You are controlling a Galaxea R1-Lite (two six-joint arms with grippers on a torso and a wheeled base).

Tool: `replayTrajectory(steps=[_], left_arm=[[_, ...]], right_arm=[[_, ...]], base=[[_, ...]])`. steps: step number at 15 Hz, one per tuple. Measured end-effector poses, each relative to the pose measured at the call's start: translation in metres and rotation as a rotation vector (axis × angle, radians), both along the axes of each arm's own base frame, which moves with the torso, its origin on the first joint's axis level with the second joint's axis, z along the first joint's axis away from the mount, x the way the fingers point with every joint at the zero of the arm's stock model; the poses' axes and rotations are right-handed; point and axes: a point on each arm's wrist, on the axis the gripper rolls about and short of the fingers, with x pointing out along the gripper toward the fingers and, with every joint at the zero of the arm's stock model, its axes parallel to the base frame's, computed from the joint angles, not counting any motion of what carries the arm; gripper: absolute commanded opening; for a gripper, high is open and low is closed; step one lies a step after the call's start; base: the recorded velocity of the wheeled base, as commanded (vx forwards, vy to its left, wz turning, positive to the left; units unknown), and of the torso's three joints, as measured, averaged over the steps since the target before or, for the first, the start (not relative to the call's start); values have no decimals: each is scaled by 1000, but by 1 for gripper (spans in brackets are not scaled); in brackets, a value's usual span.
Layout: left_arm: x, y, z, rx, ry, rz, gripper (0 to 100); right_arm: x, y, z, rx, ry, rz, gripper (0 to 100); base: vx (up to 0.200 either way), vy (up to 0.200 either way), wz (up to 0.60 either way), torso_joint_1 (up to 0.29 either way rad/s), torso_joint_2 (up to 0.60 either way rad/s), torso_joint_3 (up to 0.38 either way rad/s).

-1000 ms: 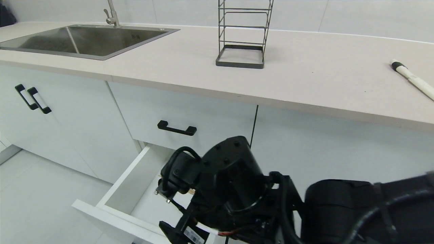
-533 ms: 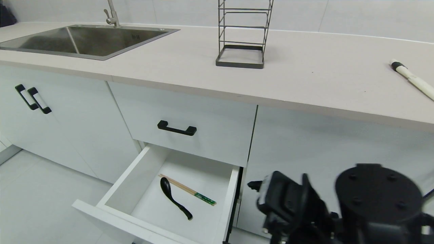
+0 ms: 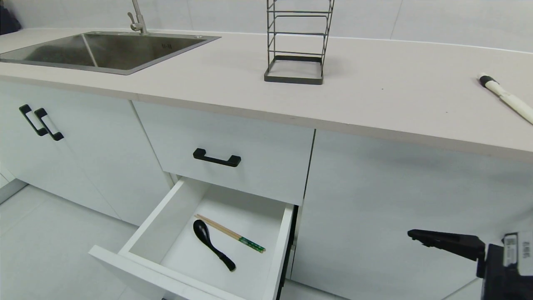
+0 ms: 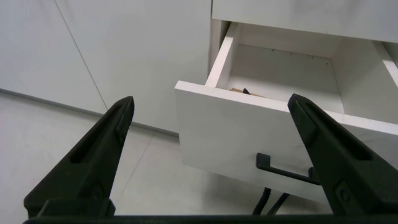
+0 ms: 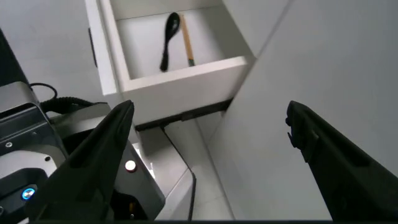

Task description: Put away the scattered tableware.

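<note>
The lower drawer (image 3: 160, 218) stands pulled out, with a black spoon (image 3: 210, 246) and a pair of wooden chopsticks (image 3: 231, 234) lying on its floor. The right wrist view looks down on the same spoon (image 5: 168, 38) and chopsticks (image 5: 186, 42) past my right gripper (image 5: 209, 111), which is open and empty. One finger (image 3: 443, 242) of it shows low at the right, in front of the cabinet door and well clear of the drawer. My left gripper (image 4: 210, 102) is open and empty, facing the drawer front (image 4: 249, 140) from outside. A white-handled utensil (image 3: 506, 98) lies on the counter's far right.
A black wire rack (image 3: 296, 46) stands mid-counter and a steel sink (image 3: 104, 46) is at the back left. Above the open drawer is a shut drawer with a black handle (image 3: 216, 158). Cabinet doors with black handles (image 3: 40, 122) are at the left, above open floor.
My right arm has pulled away from over the drawer, going right, so the spoon and chopsticks inside have come into sight. The spoon has shifted slightly.
</note>
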Motion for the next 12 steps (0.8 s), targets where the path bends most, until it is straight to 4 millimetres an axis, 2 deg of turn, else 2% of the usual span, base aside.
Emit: replayTrajectory(steps=[3, 6, 9, 12], left_arm=[[0, 0, 0, 0, 0, 0, 100], [0, 0, 0, 0, 0, 0, 100], [0, 0, 0, 0, 0, 0, 100], [0, 0, 0, 0, 0, 0, 100]], right_arm=[[-13, -25, 6, 93, -27, -59, 100], [-38, -62, 4, 248, -95, -138, 100], [-60, -89, -14, 340, -156, -232, 100], [-77, -102, -35, 349, -182, -330, 100]], base=[[0, 0, 0, 0, 0, 0], [0, 0, 0, 0, 0, 0], [0, 0, 0, 0, 0, 0], [0, 0, 0, 0, 0, 0]])
